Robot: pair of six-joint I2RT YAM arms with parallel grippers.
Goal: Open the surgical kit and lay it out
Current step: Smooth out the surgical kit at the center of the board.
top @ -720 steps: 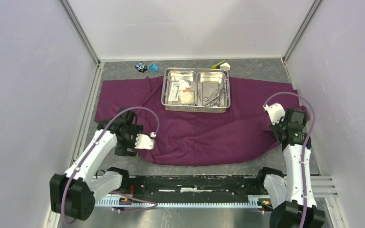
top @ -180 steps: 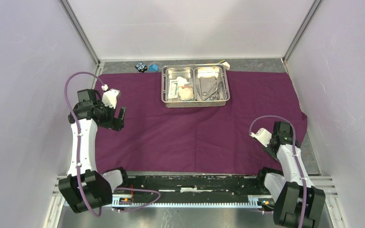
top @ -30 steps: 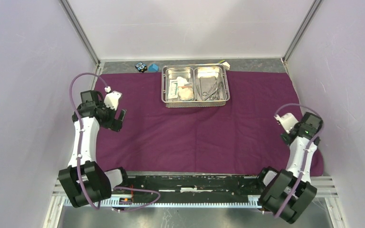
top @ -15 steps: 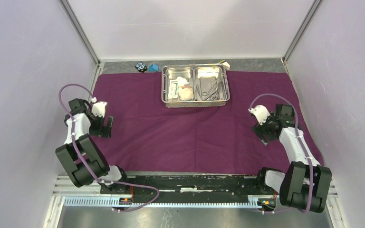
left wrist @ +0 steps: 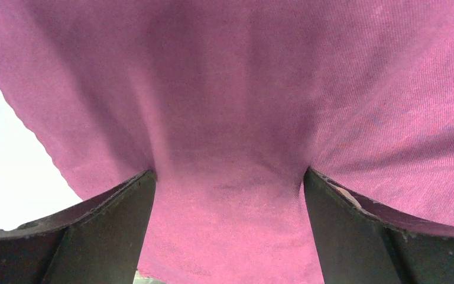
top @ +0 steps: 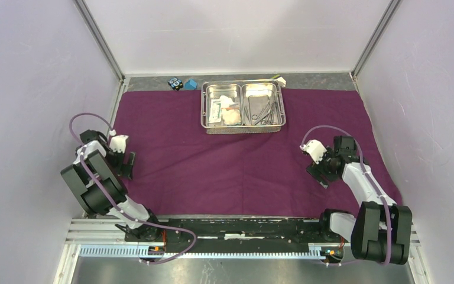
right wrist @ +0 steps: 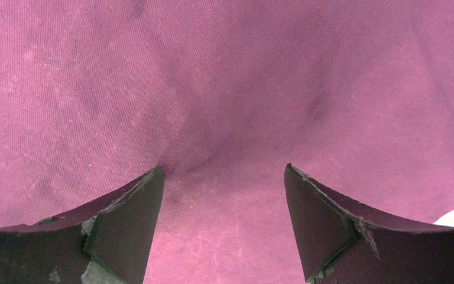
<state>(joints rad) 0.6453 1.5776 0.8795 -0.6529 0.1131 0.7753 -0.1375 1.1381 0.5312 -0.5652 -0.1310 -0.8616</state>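
The dark-purple cloth wrap (top: 236,165) lies spread flat over the table. On its far middle stands the steel tray (top: 242,130), with a flat white packet (top: 215,110) and gauze wads (top: 232,116) in its left compartment and steel clamps (top: 262,112) in its right one. My left gripper (top: 129,166) is open at the cloth's left edge. In the left wrist view its tips (left wrist: 229,171) press into the cloth (left wrist: 230,89), with nothing between them. My right gripper (top: 320,174) is open on the cloth's right part, tips (right wrist: 223,167) down on the fabric (right wrist: 213,77).
A black block (top: 175,83) and a blue block (top: 191,84) sit on the bare table behind the cloth's far left. A yellow-white block (top: 279,78) peeks out behind the tray. Pale walls close in both sides. The arms' base rail (top: 236,228) runs along the near edge.
The left arm has folded back, bringing its gripper down to the cloth's left edge. The right gripper has swung inward to the left over the cloth and its jaws have widened.
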